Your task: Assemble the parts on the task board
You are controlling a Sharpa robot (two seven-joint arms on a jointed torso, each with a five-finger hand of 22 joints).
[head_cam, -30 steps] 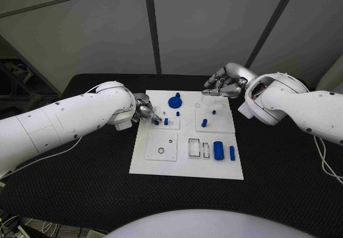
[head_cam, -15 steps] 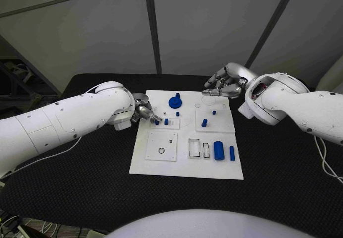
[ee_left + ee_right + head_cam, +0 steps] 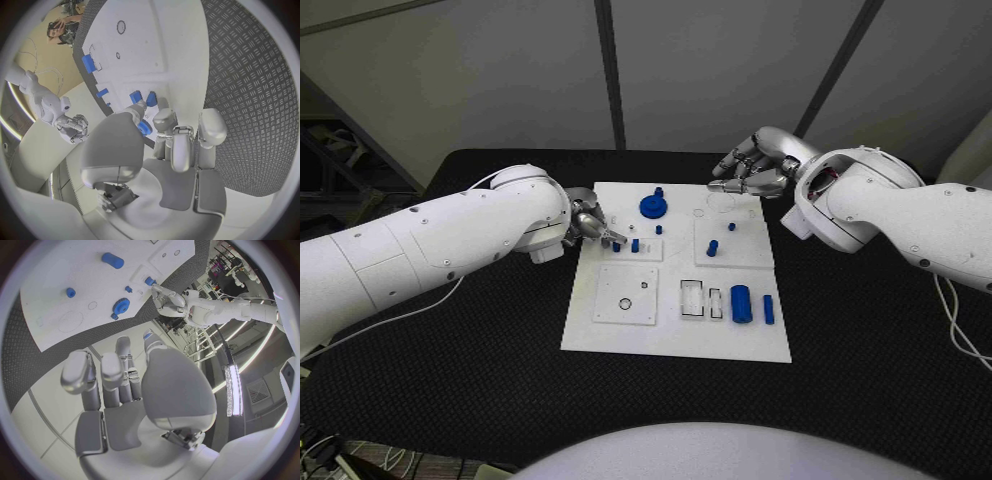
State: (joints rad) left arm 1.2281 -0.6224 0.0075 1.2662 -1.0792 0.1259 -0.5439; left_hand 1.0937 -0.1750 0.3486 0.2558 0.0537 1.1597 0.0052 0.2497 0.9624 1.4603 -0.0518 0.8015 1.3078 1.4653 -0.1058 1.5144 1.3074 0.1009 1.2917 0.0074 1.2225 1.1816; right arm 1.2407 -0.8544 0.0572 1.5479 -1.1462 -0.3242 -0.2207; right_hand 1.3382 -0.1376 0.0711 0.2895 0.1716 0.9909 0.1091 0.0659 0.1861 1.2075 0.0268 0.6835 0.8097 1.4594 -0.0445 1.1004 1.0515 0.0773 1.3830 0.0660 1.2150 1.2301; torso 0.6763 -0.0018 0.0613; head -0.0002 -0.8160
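Your task board [image 3: 678,335] lies at the centre of the black worktop [image 3: 877,340], long side running from the near edge to the far edge.

Left hand [image 3: 593,226]: at the board's left edge, fingertips shut above a small blue peg [image 3: 615,245]. In the left wrist view the same peg [image 3: 144,128] stands just beyond the fingers [image 3: 174,145], with 1 more blue peg [image 3: 143,97] standing on the board beside it.

Right hand [image 3: 754,168]: above the board's far right corner, fingers curled in. It holds nothing.

On the board: a blue gear knob [image 3: 652,206] near the far edge, a short blue cylinder [image 3: 713,247] mid-board, and a thick blue cylinder [image 3: 741,303] with a thin blue rod [image 3: 769,309] beside it toward the right edge.
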